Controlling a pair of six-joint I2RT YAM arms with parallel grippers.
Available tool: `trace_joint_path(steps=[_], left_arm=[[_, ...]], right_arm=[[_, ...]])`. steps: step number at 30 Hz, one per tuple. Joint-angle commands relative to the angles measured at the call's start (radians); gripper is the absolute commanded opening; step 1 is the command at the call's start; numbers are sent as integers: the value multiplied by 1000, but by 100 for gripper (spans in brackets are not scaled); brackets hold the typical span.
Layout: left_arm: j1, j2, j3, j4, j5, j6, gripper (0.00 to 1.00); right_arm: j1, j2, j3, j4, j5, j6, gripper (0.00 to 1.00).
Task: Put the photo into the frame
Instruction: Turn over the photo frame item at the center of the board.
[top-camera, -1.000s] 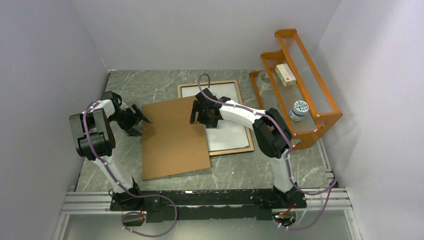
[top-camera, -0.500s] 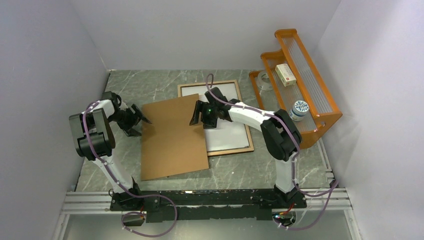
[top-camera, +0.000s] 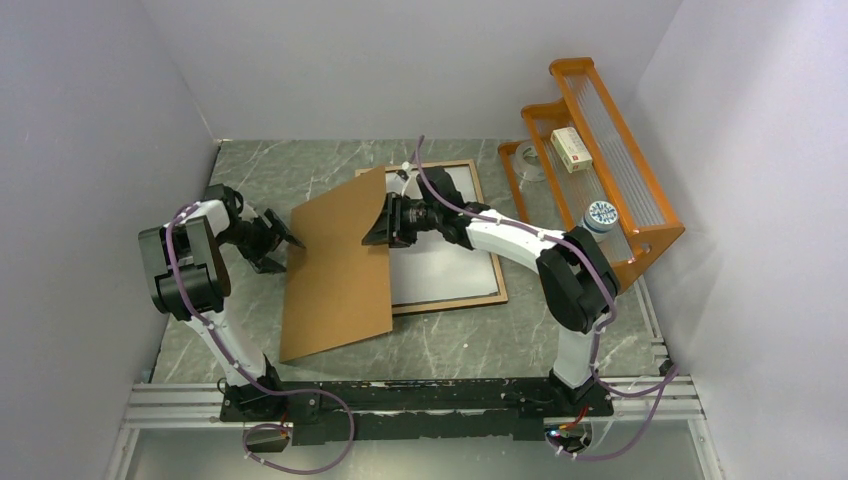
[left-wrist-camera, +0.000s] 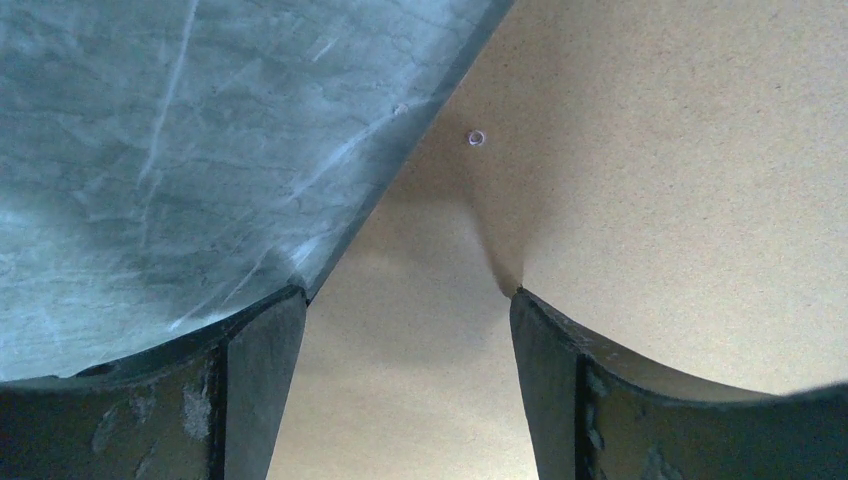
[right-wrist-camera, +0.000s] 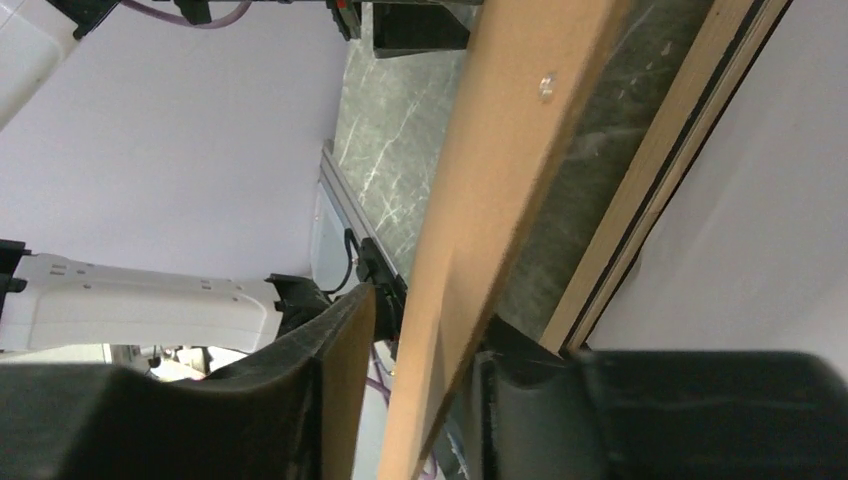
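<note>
The frame (top-camera: 450, 303) lies back-up on the table, its light-wood border around a white sheet, the photo (top-camera: 445, 270) showing its plain back. A brown backing board (top-camera: 340, 270) stands tilted, its right edge raised off the frame and its left part on the table. My right gripper (top-camera: 380, 228) straddles that raised edge. In the right wrist view (right-wrist-camera: 425, 340) the board (right-wrist-camera: 500, 170) leans on one finger, with a narrow gap to the other. My left gripper (top-camera: 290, 240) stands open at the board's left edge, one finger over the board (left-wrist-camera: 650, 180), the other just off it.
An orange rack (top-camera: 610, 200) at the back right holds a small box (top-camera: 571, 148), a round tin (top-camera: 599, 220) and a tape roll (top-camera: 530, 160). White walls enclose the marble table (top-camera: 300, 170) on three sides. A rail (top-camera: 420, 395) carries both arm bases.
My right gripper has narrowed around the board's right edge and swung it up, tilting the board off the frame and uncovering more of the white sheet. The left arm has barely moved.
</note>
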Motion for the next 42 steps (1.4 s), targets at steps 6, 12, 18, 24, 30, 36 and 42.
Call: trace_joint_path(steps=[6, 12, 18, 24, 30, 36, 42], left_arm=[[-16, -21, -2, -17, 36, 13, 85], [-15, -87, 38, -31, 57, 53, 92], [-14, -136, 57, -3, 203, 92, 92], [-14, -173, 23, 127, 529, 100, 90], [-17, -234, -5, 301, 757, -1, 78], [-43, -279, 15, 327, 847, -17, 60], [-47, -326, 25, 352, 890, -51, 30]], right_arm=[[5, -52, 113, -70, 80, -76, 4], [-18, -102, 120, -44, 69, -64, 0], [-78, -171, 91, 67, -48, -19, 0], [-161, -251, 56, 137, -145, 37, 0], [-231, -289, 62, 155, -266, 75, 0], [-265, -297, 88, 158, -395, 98, 0], [-271, -262, 135, 12, -427, 2, 0]])
